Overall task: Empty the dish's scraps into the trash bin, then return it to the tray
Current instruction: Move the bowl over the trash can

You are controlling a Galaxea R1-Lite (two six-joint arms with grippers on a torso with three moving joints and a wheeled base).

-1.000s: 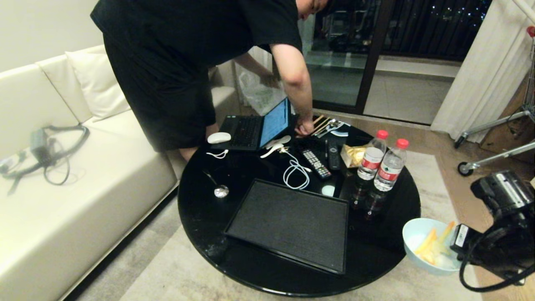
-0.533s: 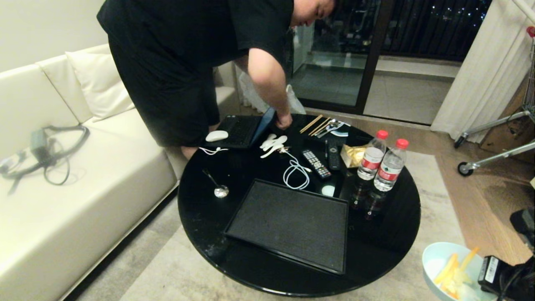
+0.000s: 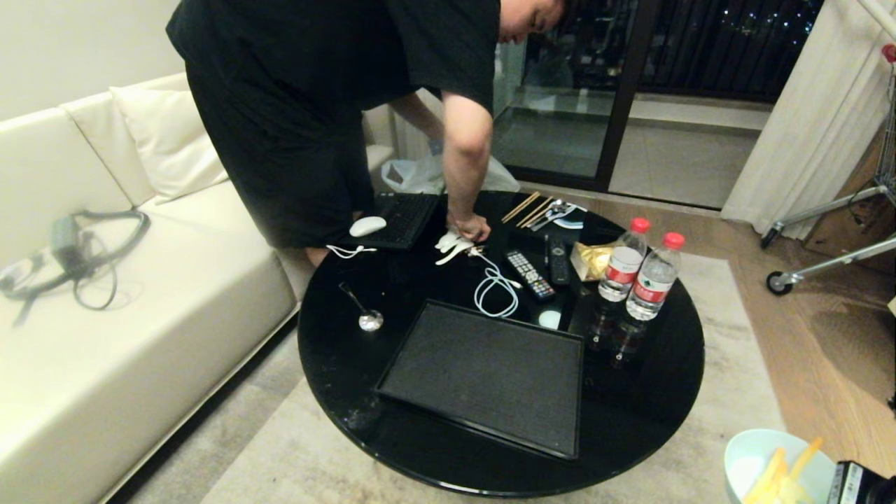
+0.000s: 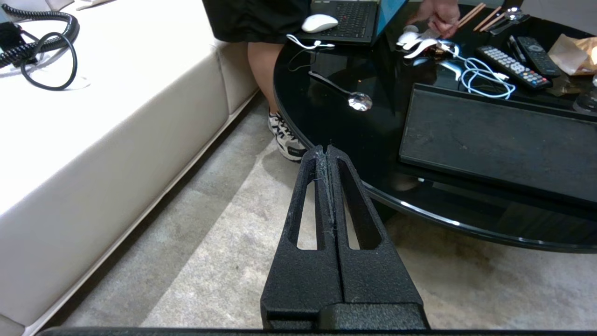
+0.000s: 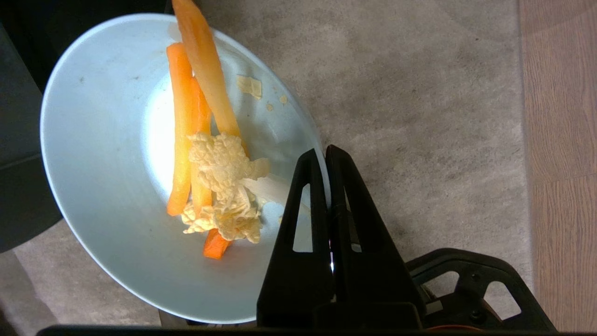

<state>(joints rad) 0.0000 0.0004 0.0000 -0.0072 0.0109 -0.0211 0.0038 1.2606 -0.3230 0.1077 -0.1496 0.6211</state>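
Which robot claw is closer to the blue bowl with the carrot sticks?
The right claw: it is shut on the rim of the bowl. The left claw hangs shut over the carpet, away from it.

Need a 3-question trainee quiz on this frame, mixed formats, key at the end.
1. True or false: the small pale blue dish sits on the flat black tray.
2. What is the right gripper pinching? A) dish rim B) steel spoon C) nothing
3. Fill in: the orange and pale scraps lie in the ___.
Key: 1 false, the dish hangs over the carpet; 2 A; 3 dish. The left gripper is shut and empty.
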